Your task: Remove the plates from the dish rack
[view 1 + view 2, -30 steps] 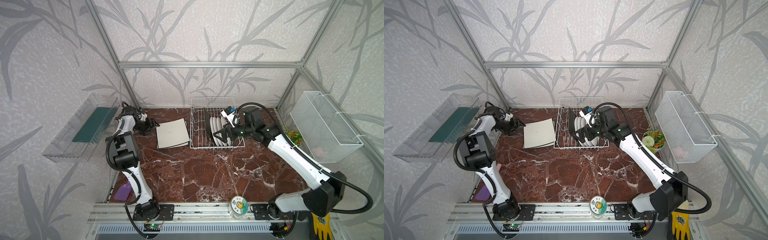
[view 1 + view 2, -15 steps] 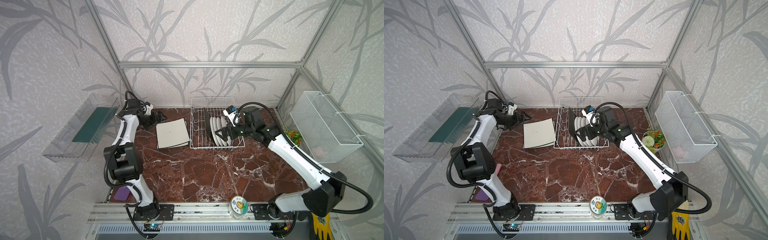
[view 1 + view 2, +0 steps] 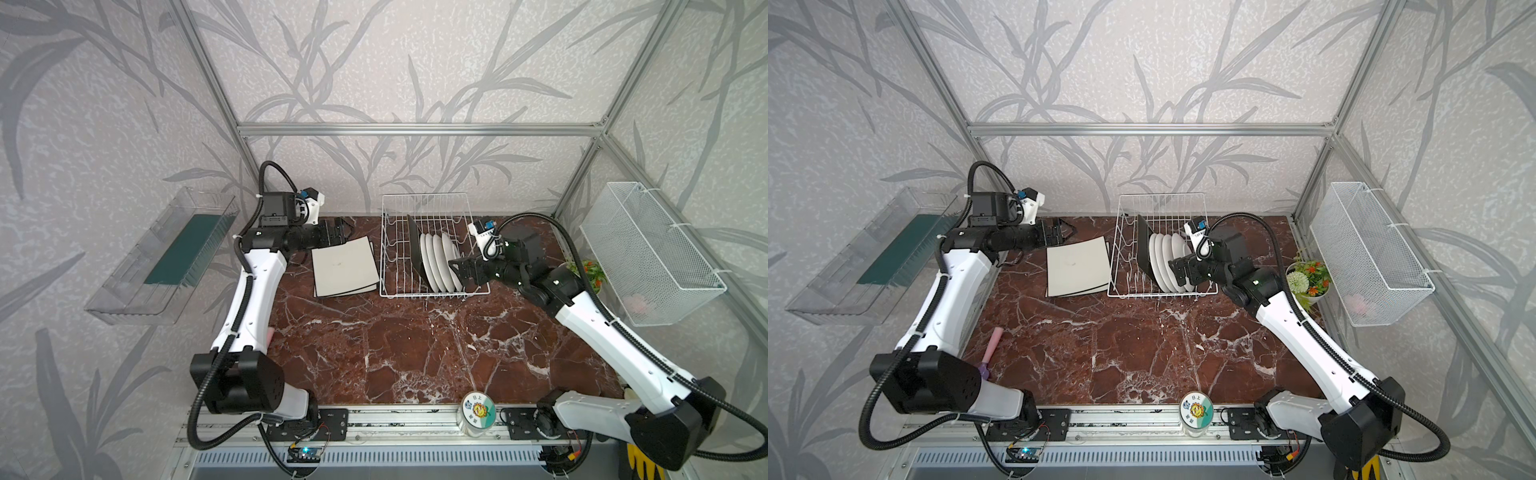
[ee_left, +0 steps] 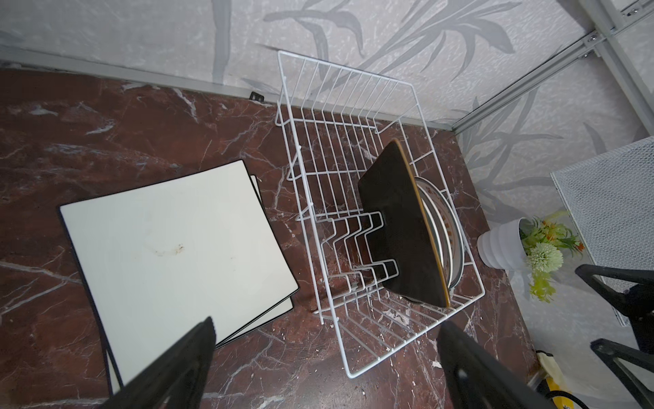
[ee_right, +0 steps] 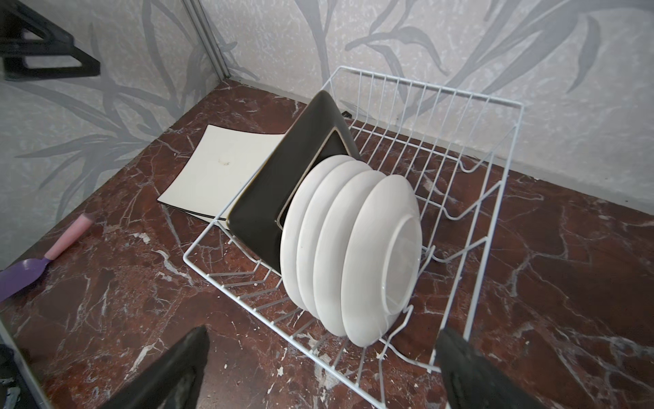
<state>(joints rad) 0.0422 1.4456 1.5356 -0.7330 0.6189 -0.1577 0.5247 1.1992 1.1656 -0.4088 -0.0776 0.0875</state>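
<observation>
The white wire dish rack (image 3: 395,257) (image 3: 1125,257) stands at the back of the marble table. A black square plate (image 3: 415,245) (image 4: 396,219) (image 5: 276,198) stands upright in it, with several white round plates (image 3: 440,266) (image 3: 1167,262) (image 5: 354,240) leaning behind it. Two cream square plates (image 3: 344,266) (image 3: 1077,266) (image 4: 177,255) lie stacked flat on the table left of the rack. My left gripper (image 3: 338,232) (image 4: 327,324) hovers open and empty over the far edge of the cream stack. My right gripper (image 3: 463,272) (image 5: 325,331) is open and empty, right beside the outermost round plate.
A white mesh basket (image 3: 652,253) hangs on the right wall, with a flower pot (image 3: 1308,282) below it. A clear tray (image 3: 166,257) hangs on the left wall. A jar with a flower-sticker lid (image 3: 478,409) stands at the front edge. A pink-handled scoop (image 3: 990,349) lies front left.
My left gripper opened wider, lifted and swung right from the left side of the cream stack toward the rack. The right arm has moved a little to the right.
</observation>
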